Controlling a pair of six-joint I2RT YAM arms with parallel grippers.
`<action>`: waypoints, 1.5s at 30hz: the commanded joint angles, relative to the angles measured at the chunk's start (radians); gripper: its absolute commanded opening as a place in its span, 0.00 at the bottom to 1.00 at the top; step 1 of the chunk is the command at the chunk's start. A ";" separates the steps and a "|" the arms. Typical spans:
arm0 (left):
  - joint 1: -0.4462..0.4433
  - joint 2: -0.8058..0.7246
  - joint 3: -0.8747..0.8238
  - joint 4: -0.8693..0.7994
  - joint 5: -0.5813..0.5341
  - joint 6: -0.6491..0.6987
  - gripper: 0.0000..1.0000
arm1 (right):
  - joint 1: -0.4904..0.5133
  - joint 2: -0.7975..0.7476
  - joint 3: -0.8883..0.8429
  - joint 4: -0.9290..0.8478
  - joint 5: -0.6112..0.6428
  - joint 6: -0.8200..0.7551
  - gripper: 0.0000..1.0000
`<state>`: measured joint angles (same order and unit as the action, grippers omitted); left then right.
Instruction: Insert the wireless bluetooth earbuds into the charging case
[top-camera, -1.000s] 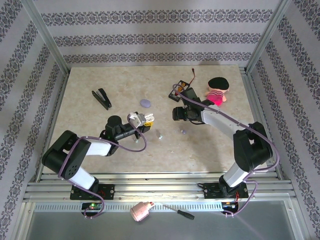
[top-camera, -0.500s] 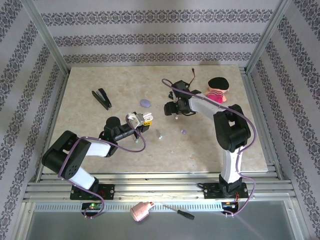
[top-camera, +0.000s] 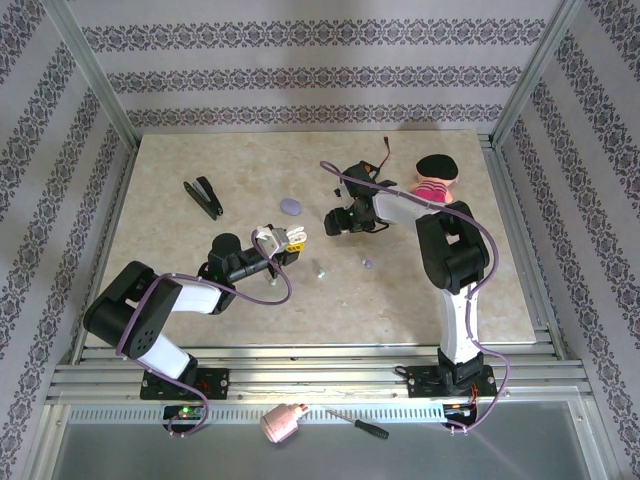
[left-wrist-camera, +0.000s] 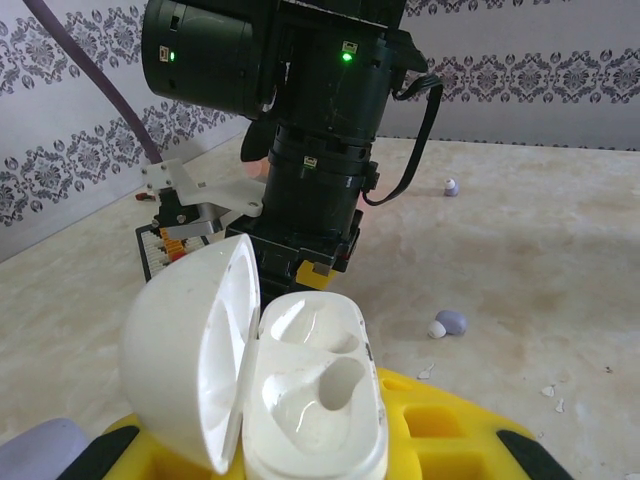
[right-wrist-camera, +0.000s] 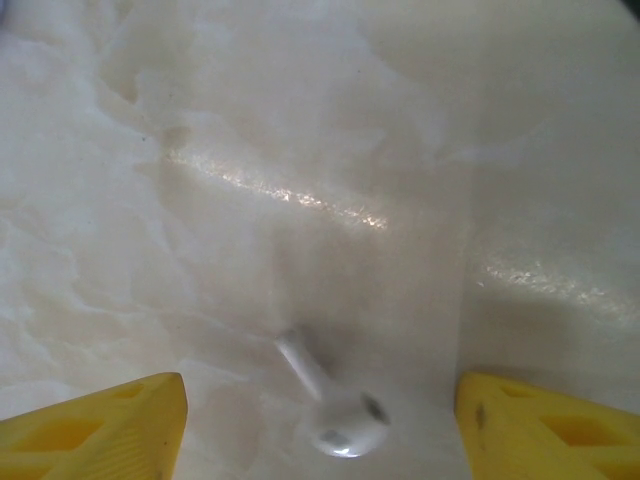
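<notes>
My left gripper (left-wrist-camera: 310, 440) is shut on a white charging case (left-wrist-camera: 315, 390), whose lid stands open to the left over two empty wells. In the top view it sits left of centre (top-camera: 285, 238). A white stemmed earbud (right-wrist-camera: 335, 420) lies on the table between my right gripper's (right-wrist-camera: 318, 415) open yellow fingers (right-wrist-camera: 110, 420). That gripper (top-camera: 338, 222) points down just ahead of the case. A lavender earbud (left-wrist-camera: 450, 321) lies on the table to the case's right, another (left-wrist-camera: 451, 186) farther off. A lavender oval shell (top-camera: 291, 207) rests behind my left gripper.
A black stapler (top-camera: 204, 196) lies at the back left. A black battery holder (top-camera: 360, 180) with wires and a pink doll (top-camera: 435, 180) stand at the back right. A pink object (top-camera: 283, 423) and a screwdriver (top-camera: 360, 424) lie on the front rail.
My right arm has folded upright and its gripper has moved left, toward the held case. The left gripper and case have stayed put.
</notes>
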<state>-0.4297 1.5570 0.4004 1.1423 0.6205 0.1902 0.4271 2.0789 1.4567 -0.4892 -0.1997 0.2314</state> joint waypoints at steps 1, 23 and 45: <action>0.014 -0.012 -0.008 0.053 0.023 -0.005 0.00 | -0.007 -0.039 -0.038 -0.033 -0.009 -0.009 0.71; 0.065 -0.007 -0.014 0.048 -0.023 -0.034 0.00 | 0.048 -0.102 -0.178 0.316 0.022 0.681 0.41; 0.064 -0.005 -0.014 0.046 -0.010 -0.032 0.00 | 0.053 -0.016 -0.144 0.298 0.055 0.750 0.26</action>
<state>-0.3771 1.5570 0.3946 1.1442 0.5941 0.1562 0.4862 2.0300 1.2842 -0.1753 -0.1574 0.9886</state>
